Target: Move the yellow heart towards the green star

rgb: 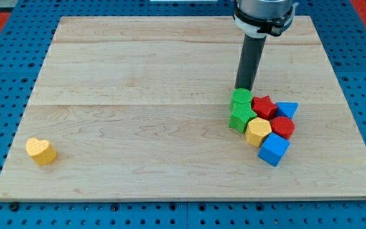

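The yellow heart (pixel 40 151) sits alone near the view's bottom left of the wooden surface (pixel 138 76), well apart from everything else. Far across, at the view's right, my tip (pixel 243 88) stands just behind the green cylinder, which is packed against a green star, red star (pixel 263 106), yellow hexagon (pixel 258 131), red cylinder (pixel 283 127), blue cube (pixel 273 149) and a blue block (pixel 287 109). There is no claw, only the rod. Crossing carelessly, the tip could scatter the cluster; an off-centre push might spin the heart away. The arm's upper part is cropped, and whether tip and block touch is unclear.
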